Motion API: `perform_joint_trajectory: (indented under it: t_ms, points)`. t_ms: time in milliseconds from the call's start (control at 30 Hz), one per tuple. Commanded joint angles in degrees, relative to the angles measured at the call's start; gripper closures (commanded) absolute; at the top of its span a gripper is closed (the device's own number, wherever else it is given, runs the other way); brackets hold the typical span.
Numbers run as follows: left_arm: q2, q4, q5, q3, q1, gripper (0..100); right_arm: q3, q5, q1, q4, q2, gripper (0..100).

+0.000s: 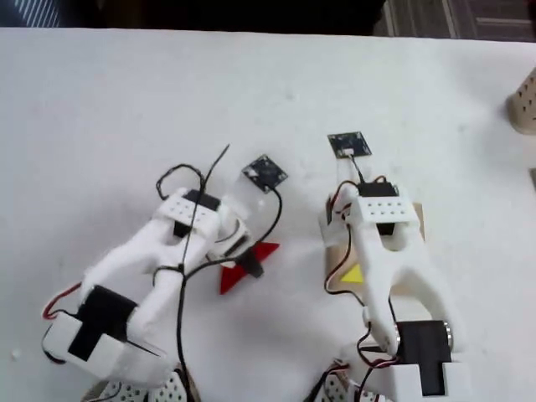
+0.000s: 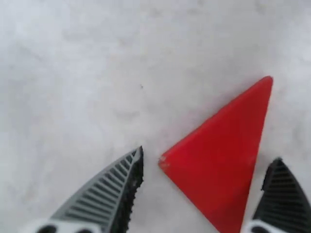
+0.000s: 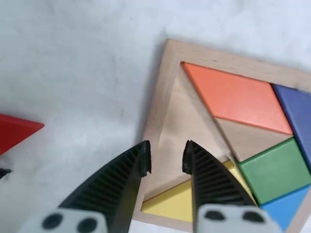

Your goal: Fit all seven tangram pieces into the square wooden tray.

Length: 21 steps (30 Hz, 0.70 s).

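**White table** (image 1: 100, 100): work surface carrying all items below.

**Square wooden tray** (image 3: 233, 60): right of centre on the table, under the right arm. Partly filled, with bare wood showing in a large triangular recess along its left side.

**Red triangular tangram piece** (image 2: 223, 160): flat on the table, outside and left of the tray.

**Pieces seated in the tray:**
- orange four-sided piece (image 3: 238, 97)
- dark blue piece (image 3: 296, 111)
- green square (image 3: 274, 170)
- yellow triangle (image 1: 352, 274)
- light blue piece (image 3: 286, 211)
- small wood-coloured triangle

**Left gripper** (image 2: 208, 162): low over the table, jaws spread wide, one finger on each side of the red triangle, not clamped on it.

**Right gripper** (image 3: 167, 151): above the tray's near-left part, jaws slightly apart, holding nothing. One finger is over the rim, the other over the bare recess.
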Motion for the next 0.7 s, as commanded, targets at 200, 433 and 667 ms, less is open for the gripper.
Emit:
perform_joint_trajectory:
  t_ms: [200, 433, 667]
  points:
    - [0.22, -1.14, -2.73, -2.99, 0.13, 78, -1.32, 0.79, 0.57, -0.75, -0.84, 88.6]
    - [0.22, -0.7, -3.34, -2.46, 0.04, 79, -1.32, 0.79, 0.66, -0.75, -0.84, 88.6]
    - [-0.13, -0.7, -1.05, -2.46, -1.01, 80, -1.32, 0.79, 0.66, -0.75, -0.75, 88.6]
